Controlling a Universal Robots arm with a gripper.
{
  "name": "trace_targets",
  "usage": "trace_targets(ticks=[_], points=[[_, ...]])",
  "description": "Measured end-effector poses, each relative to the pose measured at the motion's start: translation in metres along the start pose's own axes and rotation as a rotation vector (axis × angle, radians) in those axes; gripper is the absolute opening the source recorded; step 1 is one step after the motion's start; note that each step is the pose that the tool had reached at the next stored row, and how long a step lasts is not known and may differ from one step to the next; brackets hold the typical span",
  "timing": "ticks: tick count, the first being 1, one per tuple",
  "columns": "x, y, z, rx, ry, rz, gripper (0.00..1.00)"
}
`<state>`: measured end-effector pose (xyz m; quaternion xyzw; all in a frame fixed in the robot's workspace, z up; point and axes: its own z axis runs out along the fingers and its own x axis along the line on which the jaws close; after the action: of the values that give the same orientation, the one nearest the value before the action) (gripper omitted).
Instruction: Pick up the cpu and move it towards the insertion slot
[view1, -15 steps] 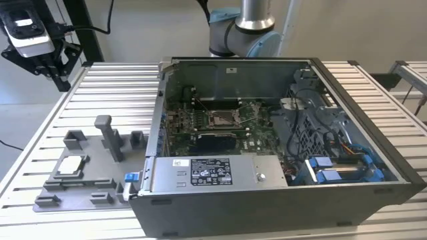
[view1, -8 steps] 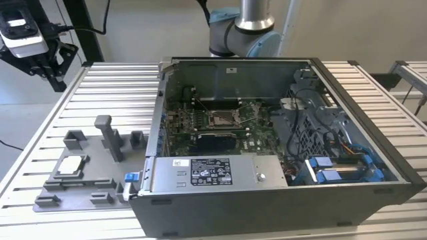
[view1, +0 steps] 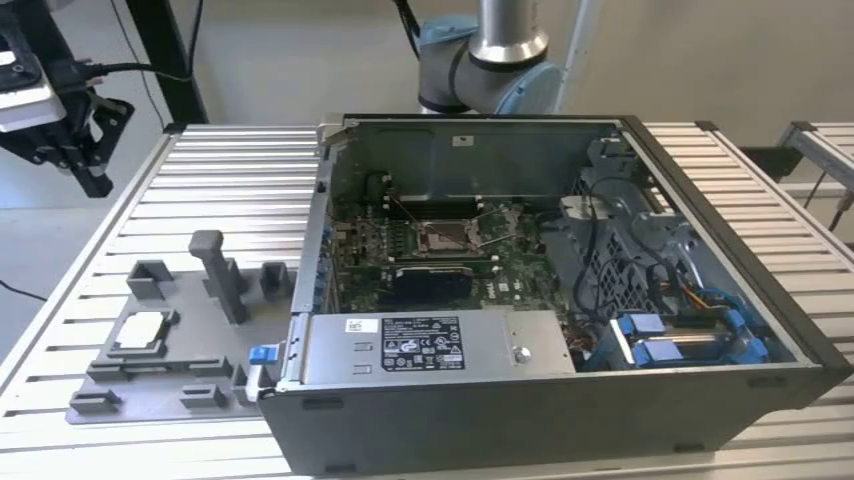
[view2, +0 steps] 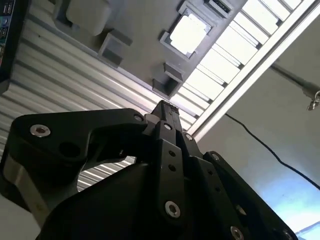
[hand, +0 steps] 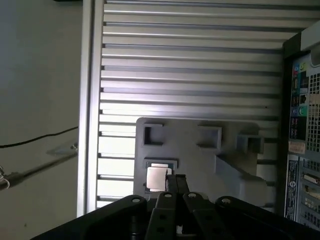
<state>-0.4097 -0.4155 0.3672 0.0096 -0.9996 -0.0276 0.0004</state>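
— Where's the cpu (view1: 144, 330) right now?

— Lying flat, pale face up, in a square pocket of the grey fixture plate (view1: 200, 352). The plate sits on the slatted table (view1: 227, 190), near side, at the exterior view's left. The chip also shows in both wrist views (view2: 189, 34) (hand: 156, 178). It has not been lifted.

— And the gripper (view1: 91, 180)?

— It hangs over the table's side at the exterior view's left, well apart from the chip and touching nothing. In the first wrist view its tips (hand: 175, 179) point towards the plate (hand: 200, 160), just beside the chip's edge as pictured.

— How do the jaws stand?

— Drawn together, barely a slit between them, and nothing is held.

— The insertion slot (view1: 441, 236)?

— Inside the open computer case (view1: 561, 425), which stands just beside the plate, towards the exterior view's right. The slot is a silver frame with a brownish middle on the green board (view1: 358, 250), far from the gripper. The arm (view1: 487, 60) rises behind the case's far wall.
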Motion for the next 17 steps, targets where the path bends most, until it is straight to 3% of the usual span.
trace_targets(ticks=[5,12,13,17], points=[[0.0024,-0.0154,0.0011,0.0000,-0.0002,0.000,0.00],[0.0027,-0.0157,0.0011,-0.0001,-0.0001,0.000,0.00],[0.0027,-0.0157,0.0012,-0.0001,-0.0002,0.000,1.00],[0.0027,-0.0157,0.0011,0.0000,-0.0001,0.000,1.00]])
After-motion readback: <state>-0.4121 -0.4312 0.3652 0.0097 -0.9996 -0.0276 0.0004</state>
